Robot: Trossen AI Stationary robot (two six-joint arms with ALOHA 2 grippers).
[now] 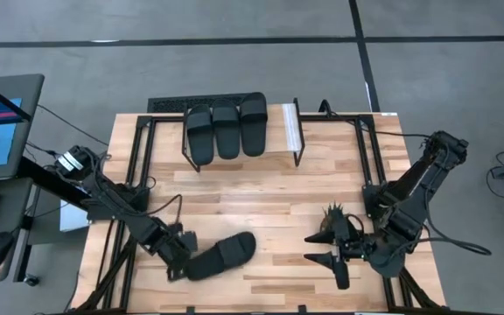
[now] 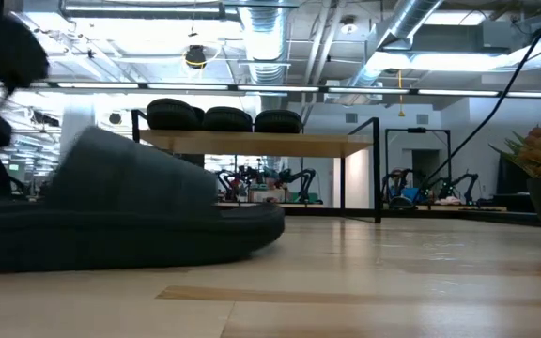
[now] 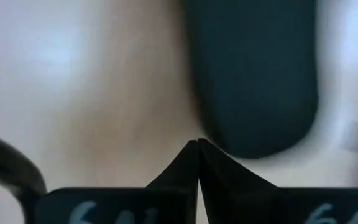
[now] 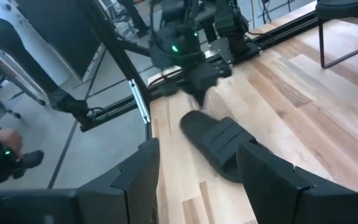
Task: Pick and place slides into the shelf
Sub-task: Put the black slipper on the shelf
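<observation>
Left gripper point(image 1: 179, 255) with fingers pressed together at the heel of a loose slide point(image 1: 221, 255) near the table's point(image 1: 261, 188) front edge, right gripper point(image 1: 326, 248) spread apart by the front right corner, three slides point(image 1: 226, 128) on the shelf point(image 1: 292, 129) at the back edge.

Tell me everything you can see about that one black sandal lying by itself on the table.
The lone slide is all black and matte, rubbery-looking, with an oval sole and a wide strap across it. It lies flat, sole down, on the wooden tabletop, angled diagonally near the front edge, apart from the three slides on the shelf. The left gripper is at its heel end, fingers pressed together; whether they touch it is unclear. The right gripper waits open well off to the right.
</observation>
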